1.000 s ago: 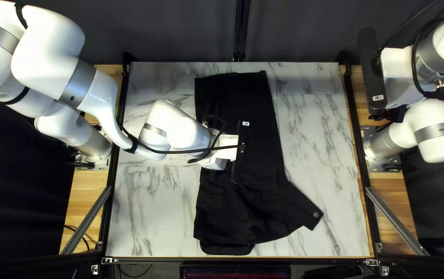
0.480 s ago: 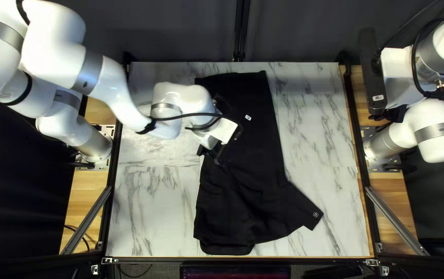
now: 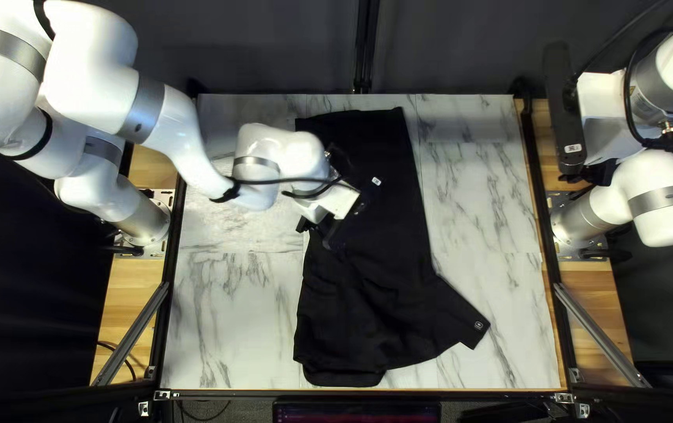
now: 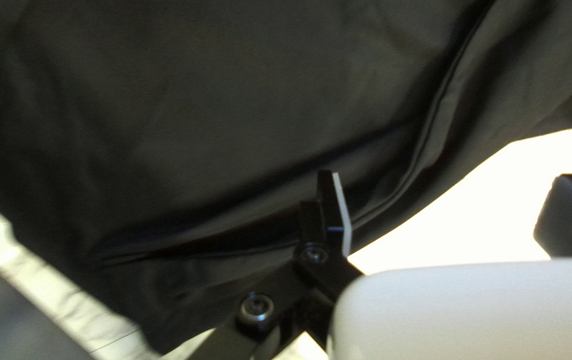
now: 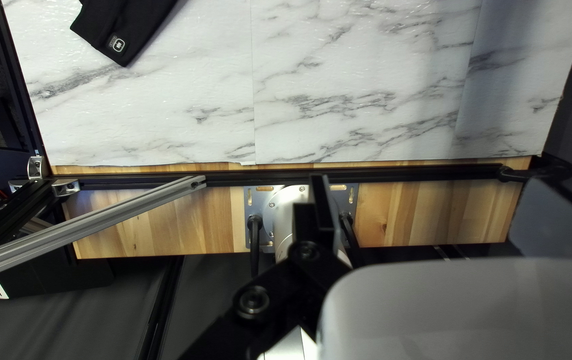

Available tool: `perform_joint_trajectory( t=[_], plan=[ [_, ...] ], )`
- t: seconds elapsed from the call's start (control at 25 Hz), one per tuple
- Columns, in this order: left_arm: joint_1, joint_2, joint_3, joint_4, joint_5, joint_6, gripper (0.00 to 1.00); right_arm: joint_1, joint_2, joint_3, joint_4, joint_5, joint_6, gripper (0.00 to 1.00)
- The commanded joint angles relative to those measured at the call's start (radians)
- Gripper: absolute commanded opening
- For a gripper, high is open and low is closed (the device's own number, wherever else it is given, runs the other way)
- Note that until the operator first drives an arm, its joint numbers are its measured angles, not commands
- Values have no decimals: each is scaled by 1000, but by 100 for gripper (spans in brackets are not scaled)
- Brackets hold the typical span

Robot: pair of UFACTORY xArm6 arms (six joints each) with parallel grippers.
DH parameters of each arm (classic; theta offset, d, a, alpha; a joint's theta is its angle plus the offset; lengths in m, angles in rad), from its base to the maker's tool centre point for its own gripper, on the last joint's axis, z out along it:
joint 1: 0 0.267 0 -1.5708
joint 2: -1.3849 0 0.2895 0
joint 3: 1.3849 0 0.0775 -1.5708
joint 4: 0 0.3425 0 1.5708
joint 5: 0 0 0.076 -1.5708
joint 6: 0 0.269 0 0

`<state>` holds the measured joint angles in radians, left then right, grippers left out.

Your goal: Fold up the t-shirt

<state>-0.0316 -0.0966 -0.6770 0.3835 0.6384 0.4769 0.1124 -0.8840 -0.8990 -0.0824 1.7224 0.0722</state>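
Observation:
The black t-shirt (image 3: 376,274) lies lengthwise on the table, with a sleeve angled out at its near right and wrinkles in its lower half. My left gripper (image 3: 317,229) is tilted over the shirt's left edge, halfway along. In the left wrist view, my left gripper (image 4: 452,213) is open, one finger over the shirt (image 4: 199,133) and the other over bright tabletop. My right gripper (image 3: 597,172) hangs beyond the table's right edge, away from the cloth. The right wrist view shows my right gripper (image 5: 432,213) open; the sleeve (image 5: 123,30) lies far ahead of it.
Marble-patterned tabletop (image 3: 477,196) shows on both sides of the shirt. Black rails (image 3: 536,196) run along the side edges, with wooden strips (image 3: 129,294) and grey struts (image 3: 603,337) outside them. A screen (image 3: 356,411) stands below the near edge.
My left gripper has moved left from the shirt's middle to its left edge and has turned. The shirt and my right arm look unmoved.

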Motion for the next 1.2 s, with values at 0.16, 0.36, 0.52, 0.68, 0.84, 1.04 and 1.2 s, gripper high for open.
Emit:
perform_joint_trajectory(
  t=[0.16, 0.36, 0.52, 0.68, 0.84, 1.04, 1.2],
  plan=[
    [-6, 18, -7, 56, 14, -14, 100, 0, 0, 0, 0, 0, 0, 100],
    [-39, 37, -33, 73, 36, 14, 100, 0, 0, 0, 0, 0, 0, 100],
    [-84, 85, -66, 115, 78, 51, 100, 0, 0, 0, 0, 0, 0, 100],
    [-90, 136, -91, 119, 87, 90, 98, 0, 0, 0, 0, 0, 0, 100],
    [-67, 167, -111, 114, 86, 150, 84, 0, 0, 0, 0, 0, 0, 100],
    [-12, 189, -109, 101, 60, 222, 67, 0, 0, 0, 0, 0, 0, 100],
    [5, 206, -105, 86, 38, 250, 64, 0, 0, 0, 0, 0, 0, 100]
  ],
)
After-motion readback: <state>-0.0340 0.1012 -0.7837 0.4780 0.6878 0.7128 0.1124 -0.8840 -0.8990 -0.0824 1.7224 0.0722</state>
